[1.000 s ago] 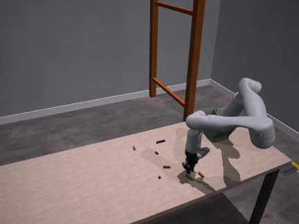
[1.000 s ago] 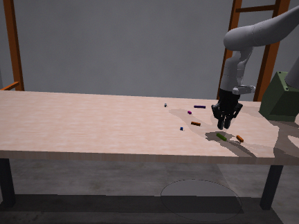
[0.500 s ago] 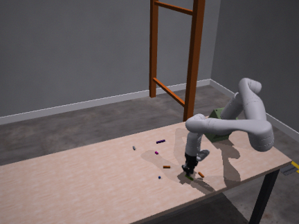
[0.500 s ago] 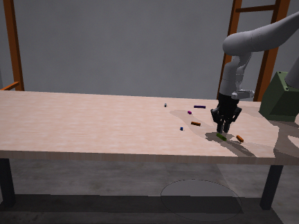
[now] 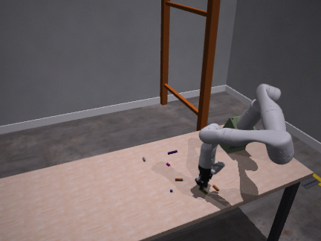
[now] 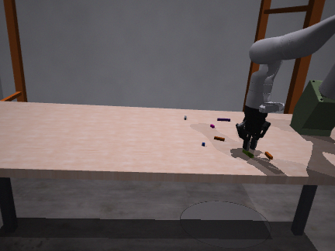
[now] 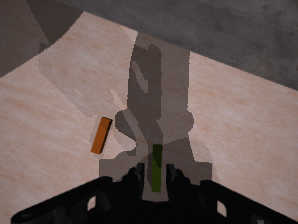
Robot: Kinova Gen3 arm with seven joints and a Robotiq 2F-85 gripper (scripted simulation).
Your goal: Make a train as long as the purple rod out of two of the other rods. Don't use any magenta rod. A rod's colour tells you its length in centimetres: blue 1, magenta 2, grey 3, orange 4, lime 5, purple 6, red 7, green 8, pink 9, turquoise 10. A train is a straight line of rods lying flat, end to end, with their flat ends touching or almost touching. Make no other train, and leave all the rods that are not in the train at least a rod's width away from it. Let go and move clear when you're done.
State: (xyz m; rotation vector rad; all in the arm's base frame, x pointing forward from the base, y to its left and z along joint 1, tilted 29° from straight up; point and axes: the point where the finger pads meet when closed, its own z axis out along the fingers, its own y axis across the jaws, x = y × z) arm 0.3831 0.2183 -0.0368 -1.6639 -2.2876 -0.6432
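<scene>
A lime rod [image 5: 203,191] lies flat near the table's front edge; it also shows in the exterior view [image 6: 248,153] and the wrist view [image 7: 156,167]. My gripper [image 5: 202,186] is low over it, partly open, with a finger on each side of the rod's near end [image 7: 156,186]. An orange rod [image 5: 215,187] [image 7: 100,135] lies just beside it. A second orange rod [image 5: 179,179], a blue rod [image 5: 171,190], a magenta rod [image 5: 168,164], the purple rod [image 5: 172,152] and a grey rod [image 5: 144,159] lie further back and to the left.
A green box [image 5: 234,137] stands at the arm's base on the table's right end. An orange ladder [image 5: 204,67] stands behind the table. The table's front edge is close to the lime rod.
</scene>
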